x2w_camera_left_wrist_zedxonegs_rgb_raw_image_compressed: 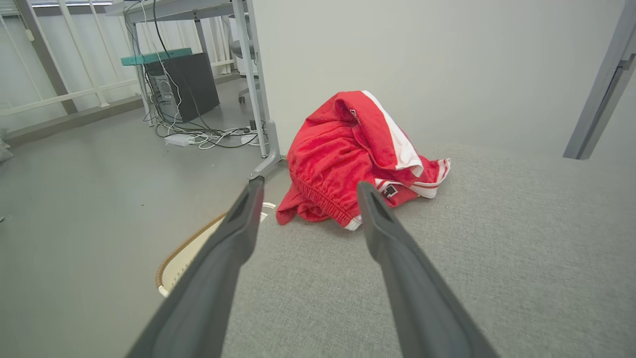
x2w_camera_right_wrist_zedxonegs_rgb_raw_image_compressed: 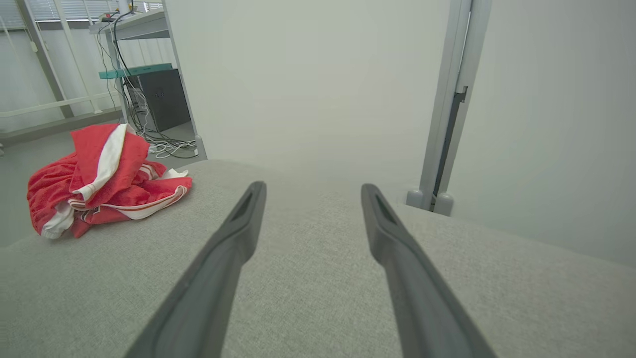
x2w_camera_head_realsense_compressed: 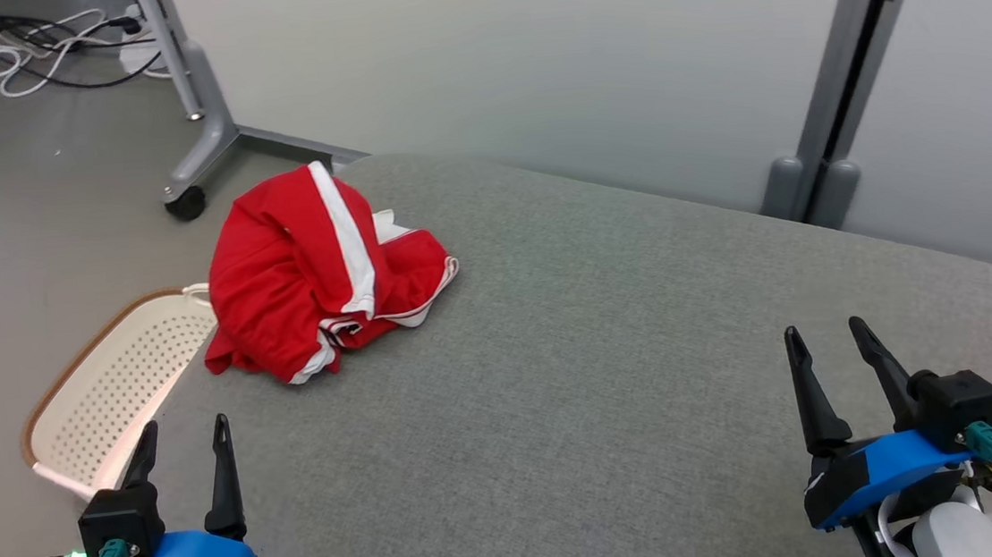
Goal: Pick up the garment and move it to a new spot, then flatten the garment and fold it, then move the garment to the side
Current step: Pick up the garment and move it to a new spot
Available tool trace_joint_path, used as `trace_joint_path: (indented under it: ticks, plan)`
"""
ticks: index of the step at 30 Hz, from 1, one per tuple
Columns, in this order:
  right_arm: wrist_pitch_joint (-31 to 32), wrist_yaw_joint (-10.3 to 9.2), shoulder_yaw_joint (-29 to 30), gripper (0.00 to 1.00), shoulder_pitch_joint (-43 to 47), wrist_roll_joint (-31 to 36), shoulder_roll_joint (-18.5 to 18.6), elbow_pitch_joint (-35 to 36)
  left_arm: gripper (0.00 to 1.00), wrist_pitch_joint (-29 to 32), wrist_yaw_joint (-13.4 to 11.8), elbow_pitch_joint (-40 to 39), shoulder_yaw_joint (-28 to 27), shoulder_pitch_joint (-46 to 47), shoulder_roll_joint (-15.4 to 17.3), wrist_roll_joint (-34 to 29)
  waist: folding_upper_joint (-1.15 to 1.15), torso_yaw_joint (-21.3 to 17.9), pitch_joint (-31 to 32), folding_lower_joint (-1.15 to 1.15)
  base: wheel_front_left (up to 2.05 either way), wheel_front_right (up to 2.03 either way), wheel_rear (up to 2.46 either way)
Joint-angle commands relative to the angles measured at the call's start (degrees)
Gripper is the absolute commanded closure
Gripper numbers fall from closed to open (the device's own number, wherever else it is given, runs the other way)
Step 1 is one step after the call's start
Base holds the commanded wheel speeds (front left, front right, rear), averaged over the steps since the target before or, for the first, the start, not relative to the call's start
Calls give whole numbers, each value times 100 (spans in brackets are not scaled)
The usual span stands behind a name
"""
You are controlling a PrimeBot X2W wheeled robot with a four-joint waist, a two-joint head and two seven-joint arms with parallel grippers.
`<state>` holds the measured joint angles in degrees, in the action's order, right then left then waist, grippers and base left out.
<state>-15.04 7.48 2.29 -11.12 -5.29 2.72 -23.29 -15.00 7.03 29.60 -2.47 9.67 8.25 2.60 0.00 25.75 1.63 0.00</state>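
A crumpled red garment (x2w_camera_head_realsense_compressed: 316, 272) with white stripes lies in a heap near the far left corner of the grey padded surface (x2w_camera_head_realsense_compressed: 612, 376). It also appears ahead of my left fingers as the garment (x2w_camera_left_wrist_zedxonegs_rgb_raw_image_compressed: 353, 159) and far to the left as the garment (x2w_camera_right_wrist_zedxonegs_rgb_raw_image_compressed: 99, 181). My left gripper (x2w_camera_head_realsense_compressed: 186, 431) stands open at the lower left, short of the heap, holding nothing. My right gripper (x2w_camera_head_realsense_compressed: 824, 335) stands open at the lower right, far from the garment, with nothing between its fingers.
A white perforated basket (x2w_camera_head_realsense_compressed: 110, 384) with a brown rim sits on the floor beside the surface's left edge. A wheeled table leg (x2w_camera_head_realsense_compressed: 197, 143) and cables (x2w_camera_head_realsense_compressed: 36, 49) are behind it. A grey partition post (x2w_camera_head_realsense_compressed: 839, 96) stands at the back right.
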Motion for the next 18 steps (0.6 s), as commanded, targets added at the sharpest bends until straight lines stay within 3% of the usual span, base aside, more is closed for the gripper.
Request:
trace_joint_path:
  ticks: [1,11,18]
  plan:
    - [-22,2,-35,0,-17,-1,32,-46,0,-27,-21,17,-29,68,14,24,0,256,-117,0,0,0,0]
    - [-22,2,-179,0,-187,55,32,-137,0,-27,-20,11,-205,79,26,93,0,420,-256,0,0,0,0]
    - [-22,2,-236,0,-295,168,36,-134,0,-27,16,112,-265,264,56,163,0,263,-441,0,0,0,0]
